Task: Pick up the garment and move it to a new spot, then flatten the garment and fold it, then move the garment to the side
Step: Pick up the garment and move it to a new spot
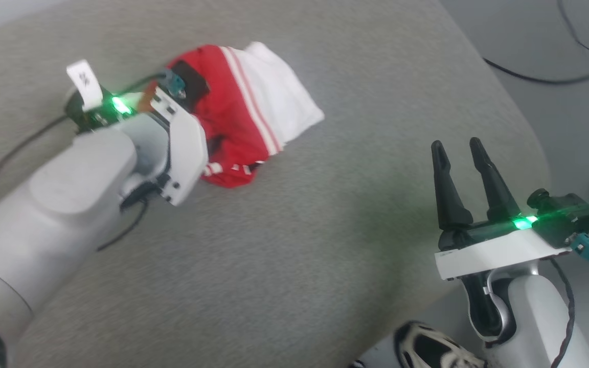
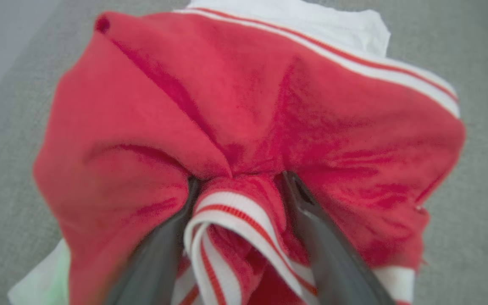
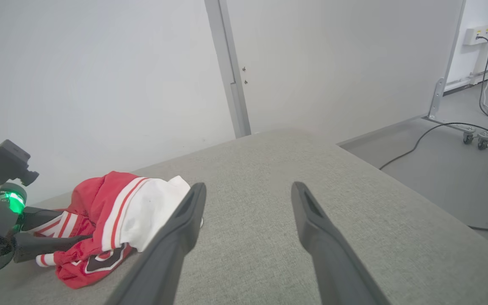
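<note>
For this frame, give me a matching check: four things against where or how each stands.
Things:
1. garment
2. left pincer
3. right pincer
4. black cable

States:
A. lying on the floor beyond the grey surface
B. fingers spread, nothing between them, apart from the cloth
C. crumpled in a heap on the grey surface
D. fingers spread, striped trim between them

Pairs: 1-C, 2-D, 3-B, 4-A
</note>
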You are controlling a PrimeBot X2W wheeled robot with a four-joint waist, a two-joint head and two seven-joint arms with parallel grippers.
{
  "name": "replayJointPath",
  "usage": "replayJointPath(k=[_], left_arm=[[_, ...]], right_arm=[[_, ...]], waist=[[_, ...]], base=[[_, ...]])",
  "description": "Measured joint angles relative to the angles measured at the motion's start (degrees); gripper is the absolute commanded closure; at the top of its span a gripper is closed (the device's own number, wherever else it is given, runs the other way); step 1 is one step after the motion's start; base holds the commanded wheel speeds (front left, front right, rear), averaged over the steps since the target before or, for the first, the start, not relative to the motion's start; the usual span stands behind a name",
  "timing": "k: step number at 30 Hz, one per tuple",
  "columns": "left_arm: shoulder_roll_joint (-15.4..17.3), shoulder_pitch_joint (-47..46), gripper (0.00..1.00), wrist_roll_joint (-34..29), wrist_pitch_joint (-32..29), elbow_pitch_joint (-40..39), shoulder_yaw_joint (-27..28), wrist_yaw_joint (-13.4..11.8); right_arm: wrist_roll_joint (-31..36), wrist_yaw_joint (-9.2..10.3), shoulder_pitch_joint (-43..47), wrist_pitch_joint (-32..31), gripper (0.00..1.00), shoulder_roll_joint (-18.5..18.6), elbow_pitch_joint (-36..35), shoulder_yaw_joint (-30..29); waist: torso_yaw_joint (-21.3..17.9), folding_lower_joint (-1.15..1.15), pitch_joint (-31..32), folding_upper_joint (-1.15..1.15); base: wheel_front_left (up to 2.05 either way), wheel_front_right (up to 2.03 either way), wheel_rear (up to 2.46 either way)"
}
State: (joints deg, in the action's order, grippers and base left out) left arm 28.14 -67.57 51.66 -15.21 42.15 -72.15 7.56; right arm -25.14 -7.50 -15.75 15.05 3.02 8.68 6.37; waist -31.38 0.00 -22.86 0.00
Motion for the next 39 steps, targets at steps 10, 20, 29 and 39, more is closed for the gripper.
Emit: replayJointPath(k=[10, 20, 29, 39], left_arm=[[-4.13, 6.11, 0.00, 6.38, 17.77, -1.70, 3.16, 0.00], [-5.33, 19.91, 0.00, 11.41, 29.56, 4.25, 8.60, -1.36], [-5.48, 32.64, 0.00, 5.61, 30.21, 1.60, 22.94, -3.44], [-4.63, 49.43, 0.00, -4.74, 30.20, -7.37, 39.33, -5.39]], right_arm=[[7.60, -0.01, 1.46, 0.00, 0.00, -0.03, 0.79, -2.66], [14.62, -0.01, 4.71, 0.00, 0.00, -0.04, 2.48, -6.23], [17.00, -0.02, 9.73, 0.00, 0.00, 1.48, 3.65, -9.82], [17.23, -0.02, 15.66, 0.00, 0.00, 2.44, 3.98, -11.78]], waist=[[8.81, 0.00, 5.71, 0.00], [18.54, 0.00, 10.54, 0.00], [27.92, 0.00, 14.96, 0.00], [34.70, 0.00, 21.79, 0.00]], base=[[0.00, 0.00, 0.00], [0.00, 0.00, 0.00], [0.00, 0.00, 0.00], [0.00, 0.00, 0.00]])
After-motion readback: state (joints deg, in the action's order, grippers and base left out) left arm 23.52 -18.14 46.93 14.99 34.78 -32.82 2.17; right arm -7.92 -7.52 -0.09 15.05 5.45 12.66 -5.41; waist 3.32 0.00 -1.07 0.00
